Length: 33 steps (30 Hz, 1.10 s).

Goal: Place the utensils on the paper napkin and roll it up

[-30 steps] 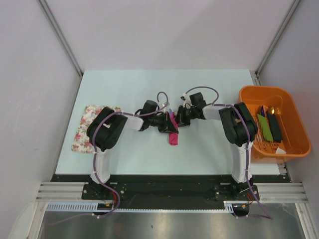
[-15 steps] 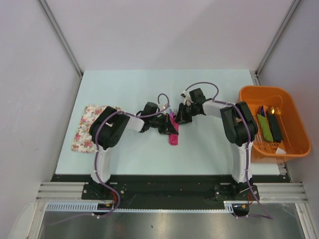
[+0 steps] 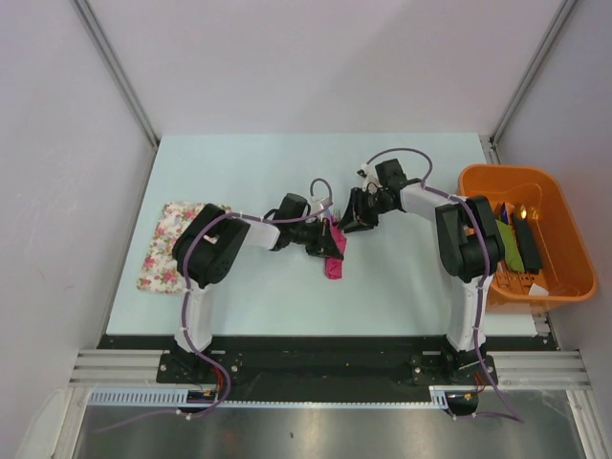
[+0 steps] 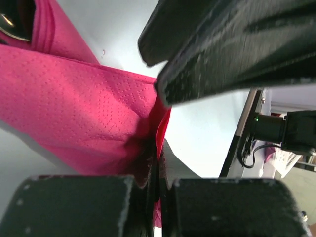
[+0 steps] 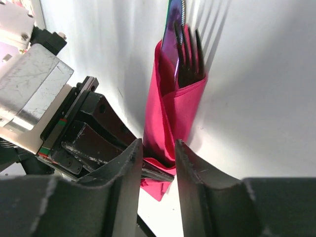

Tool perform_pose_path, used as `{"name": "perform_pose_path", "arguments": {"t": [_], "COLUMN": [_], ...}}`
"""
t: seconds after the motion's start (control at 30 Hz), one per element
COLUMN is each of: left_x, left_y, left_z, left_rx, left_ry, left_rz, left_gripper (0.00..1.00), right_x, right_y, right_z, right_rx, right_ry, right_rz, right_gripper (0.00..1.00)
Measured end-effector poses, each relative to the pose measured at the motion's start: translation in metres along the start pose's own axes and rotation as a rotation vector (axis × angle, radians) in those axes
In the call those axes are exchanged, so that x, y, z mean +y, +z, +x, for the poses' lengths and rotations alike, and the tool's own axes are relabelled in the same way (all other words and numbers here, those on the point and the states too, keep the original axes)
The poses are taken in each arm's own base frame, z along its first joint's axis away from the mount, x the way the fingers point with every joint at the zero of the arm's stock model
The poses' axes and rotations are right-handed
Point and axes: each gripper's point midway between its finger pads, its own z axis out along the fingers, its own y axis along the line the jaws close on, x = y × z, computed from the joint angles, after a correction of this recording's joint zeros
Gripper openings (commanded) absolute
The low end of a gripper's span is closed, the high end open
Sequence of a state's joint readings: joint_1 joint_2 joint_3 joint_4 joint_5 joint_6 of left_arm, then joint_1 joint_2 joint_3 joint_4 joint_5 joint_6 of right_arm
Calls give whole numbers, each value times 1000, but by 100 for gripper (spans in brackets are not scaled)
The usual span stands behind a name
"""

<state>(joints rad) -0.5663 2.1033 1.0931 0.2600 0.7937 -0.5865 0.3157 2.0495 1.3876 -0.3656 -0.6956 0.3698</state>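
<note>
One paper napkin [image 5: 170, 113], wrapped around two utensils [image 5: 187, 54] at the worktop's [image 3: 239, 172] middle, is clamped in the left pincer [image 4: 157, 173]; the right pincer [image 5: 159, 158] is held parted beside it.

Magenta-pink with fine embossed dots on the paper napkin [image 4: 74, 98]; purple and dark on the utensils [image 5: 186, 54]; rose floral print on the cloth mat [image 3: 163, 251]; orange on the tub [image 3: 505, 174].
</note>
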Motion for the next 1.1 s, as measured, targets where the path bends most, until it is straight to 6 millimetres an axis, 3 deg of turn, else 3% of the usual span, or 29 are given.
{"name": "perform_pose_path", "arguments": {"t": [0.23,0.43,0.47,0.6,0.67,0.73,0.77,0.8,0.9,1.1], "left_x": [0,-1,-1,-1,-1,-1,-1,-1,-1,-1], "left_y": [1,1,1,1,1,1,1,1,1,1], "left_z": [0,0,1,1,1,2,2,2,2,3], "left_rx": [13,27,32,48,54,58,58,59,63,71], "left_ry": [34,73,81,119,135,151,159,164,182,206], "left_rz": [3,4,3,-1,-3,-2,-1,0,1,1], "left_gripper": [4,4,4,5,5,5,5,5,5,5], "right_x": [3,-9,-10,-13,-14,-15,-15,-16,-17,-15], "right_y": [6,18,20,22,22,22,21,21,19,13], "right_z": [8,19,20,21,21,21,21,20,21,16], "right_rx": [24,67,71,75,75,74,74,71,75,69], "right_ry": [-13,-11,-9,-16,-24,-27,-26,-25,-11,6], "right_rz": [-1,16,19,22,24,25,26,26,13,-30], "right_gripper": [39,38,36,12,10,16,22,35,50,52]}}
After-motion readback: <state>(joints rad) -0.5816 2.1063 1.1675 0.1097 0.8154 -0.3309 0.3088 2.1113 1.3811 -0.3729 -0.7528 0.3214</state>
